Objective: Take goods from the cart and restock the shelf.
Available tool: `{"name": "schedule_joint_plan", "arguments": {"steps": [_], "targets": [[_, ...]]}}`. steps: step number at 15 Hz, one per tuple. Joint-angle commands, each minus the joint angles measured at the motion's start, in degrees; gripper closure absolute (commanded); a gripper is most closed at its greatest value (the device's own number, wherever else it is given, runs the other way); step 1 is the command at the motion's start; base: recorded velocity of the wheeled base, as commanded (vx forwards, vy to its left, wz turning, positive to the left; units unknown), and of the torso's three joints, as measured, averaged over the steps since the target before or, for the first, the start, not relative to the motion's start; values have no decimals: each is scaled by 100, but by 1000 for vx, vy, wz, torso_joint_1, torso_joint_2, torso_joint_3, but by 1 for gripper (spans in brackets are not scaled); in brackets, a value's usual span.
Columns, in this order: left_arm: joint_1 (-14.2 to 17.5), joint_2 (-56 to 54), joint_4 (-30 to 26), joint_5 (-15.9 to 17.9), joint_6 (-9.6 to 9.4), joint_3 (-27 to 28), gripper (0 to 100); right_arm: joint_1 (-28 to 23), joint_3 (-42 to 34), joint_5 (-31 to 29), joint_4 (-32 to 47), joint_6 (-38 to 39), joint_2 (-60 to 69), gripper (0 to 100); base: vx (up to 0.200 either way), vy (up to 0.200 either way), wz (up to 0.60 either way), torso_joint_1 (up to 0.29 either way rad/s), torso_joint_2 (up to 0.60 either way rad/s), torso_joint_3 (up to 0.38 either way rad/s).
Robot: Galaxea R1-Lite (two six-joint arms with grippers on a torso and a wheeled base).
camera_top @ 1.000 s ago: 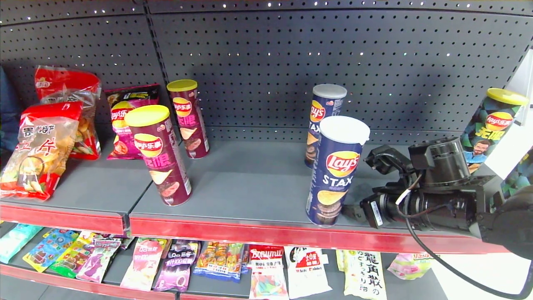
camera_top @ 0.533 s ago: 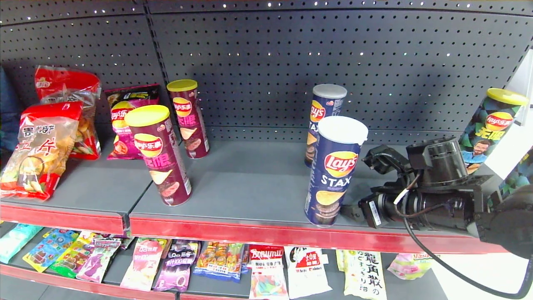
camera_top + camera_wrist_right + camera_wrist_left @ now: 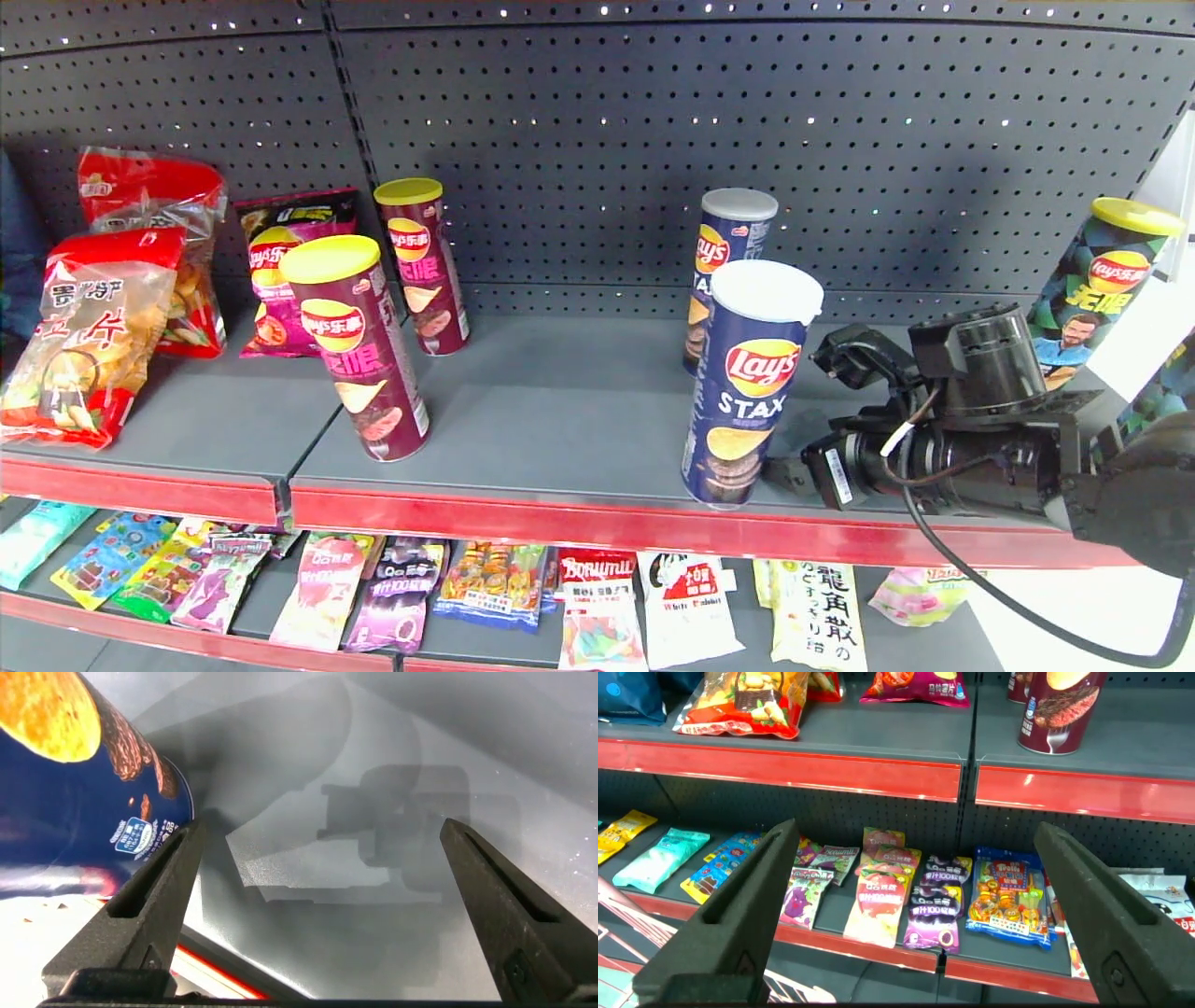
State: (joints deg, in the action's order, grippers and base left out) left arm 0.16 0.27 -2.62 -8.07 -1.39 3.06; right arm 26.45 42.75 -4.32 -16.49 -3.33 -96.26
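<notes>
**Front blue can** (image 3: 747,383): rigid cylinder with a glossy printed wall and a flat white plastic lid. It stands on the matte grey shelf (image 3: 560,401), its base close to the glossy red lip (image 3: 523,525) at the front edge.

**Right gripper** (image 3: 322,915): fingers apart, nothing between them. In the head view the can stands at 9 o'clock of it, just beside one finger (image 3: 140,910) and outside the gap. Contact cannot be confirmed.

**Surroundings:**
- The rear blue can (image 3: 726,271), same shape, stands at 12 o'clock of the front one, near the perforated back panel (image 3: 579,149).
- Open shelf surface extends toward 9 o'clock as far as the front maroon can (image 3: 355,345).
- Crinkled bags (image 3: 93,327) lie beyond.
- A green can (image 3: 1102,280) stands at 2 o'clock of the right arm.

**Left gripper** (image 3: 915,887): fingers apart and empty, facing flat sachets (image 3: 882,901) on the lower shelf (image 3: 934,644).
</notes>
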Motion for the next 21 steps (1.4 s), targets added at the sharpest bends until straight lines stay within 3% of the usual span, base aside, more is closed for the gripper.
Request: {"name": "schedule_joint_plan", "arguments": {"steps": [1, 14, 18, 21], "targets": [[2, 8, -2, -2, -2, 2, 0, 0, 5, 1, -3, -1, 2, 0, 0, 0, 0, 0, 0, 0], [2, 8, -2, -2, -2, 2, 0, 44, -30, -17, -3, 25, 19, 0, 0, 0, 0, 0, 0, 0], [2, 8, -10, 34, -10, 2, 0, -17, -162, -386, 15, 25, 740, 0, 0, 0, 0, 0, 0, 0], [2, 8, -19, 113, -10, 2, 0, 18, -751, -403, 59, -1, 1970, 0, 0, 0, 0, 0, 0, 0]]}}
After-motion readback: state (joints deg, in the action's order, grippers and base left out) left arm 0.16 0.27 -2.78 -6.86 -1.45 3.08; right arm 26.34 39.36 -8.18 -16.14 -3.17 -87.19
